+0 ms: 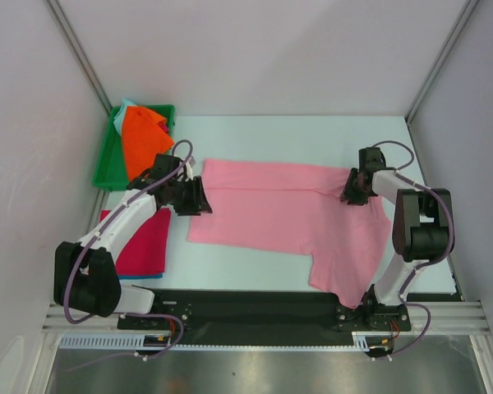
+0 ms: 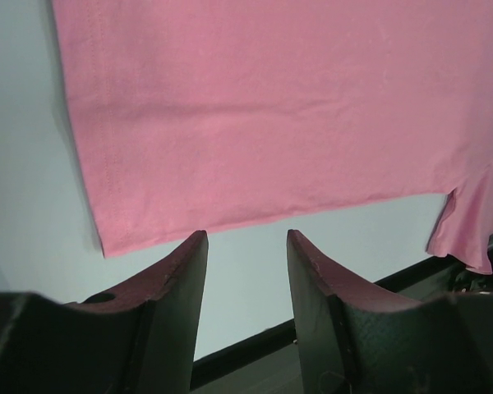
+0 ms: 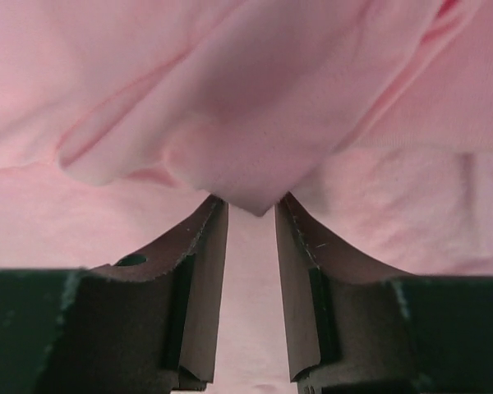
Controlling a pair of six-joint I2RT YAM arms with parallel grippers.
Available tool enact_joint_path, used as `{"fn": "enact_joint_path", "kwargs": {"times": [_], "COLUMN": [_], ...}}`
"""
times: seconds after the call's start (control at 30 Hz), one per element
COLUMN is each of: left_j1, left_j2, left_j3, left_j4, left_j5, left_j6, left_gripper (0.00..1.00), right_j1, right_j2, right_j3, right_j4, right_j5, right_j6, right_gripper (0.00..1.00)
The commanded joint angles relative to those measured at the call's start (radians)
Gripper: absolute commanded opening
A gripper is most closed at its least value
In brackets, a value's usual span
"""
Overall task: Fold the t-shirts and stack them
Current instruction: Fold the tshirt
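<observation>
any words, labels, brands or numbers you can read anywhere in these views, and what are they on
No text can be read in any view.
pink t-shirt: plain, no print or label showing.
orange t-shirt, magenta-red t-shirt, green tray: no markings visible.
rail at the near edge: any marking is too small to tell.

Left gripper [image 1: 200, 198] at the left edge of the shirt [image 1: 263, 215], jaws half apart. Right gripper [image 1: 351, 192] at its right side, jaws narrowly parted.
</observation>
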Motion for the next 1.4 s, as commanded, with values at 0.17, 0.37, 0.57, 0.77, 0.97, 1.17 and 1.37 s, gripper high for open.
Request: {"fn": "enact_joint_path", "kwargs": {"times": [0.17, 0.37, 0.57, 0.77, 0.97, 1.17, 1.37], "left_j1": [0.02, 0.022, 0.022, 0.022, 0.022, 0.022, 0.022], "left_j2": [-0.052, -0.038, -0.034, -0.046, -0.049, -0.047, -0.066], "left_j3": [-0.026, -0.027, -0.032, -0.055, -0.087, -0.119, -0.159], "left_j4": [-0.001, 0.015, 0.024, 0.036, 0.062, 0.098, 0.116], "left_j5": [-0.004, 0.011, 0.016, 0.013, 0.019, 0.03, 0.034], "left_j6": [0.017, 0.006, -0.003, -0.018, -0.037, -0.061, -0.075], "left_gripper": [0.49, 0.49, 0.49, 0.49, 0.49, 0.49, 0.49], "right_j1": [0.001, 0.001, 0.001, -0.03, -0.056, -0.058, -0.062], "right_j2": [0.023, 0.04, 0.025, -0.029, -0.043, -0.087, -0.142], "right_j3": [0.087, 0.114, 0.152, 0.147, 0.074, -0.037, -0.115], "right_j4": [0.043, 0.023, -0.042, -0.122, -0.148, -0.07, -0.021], "right_j5": [0.003, -0.017, -0.071, -0.193, -0.338, -0.395, -0.457], "right_j6": [-0.019, -0.005, 0.064, 0.193, 0.387, 0.568, 0.705], "right_gripper": [0.34, 0.25, 0.0, 0.0, 0.0, 0.0, 0.0]}}
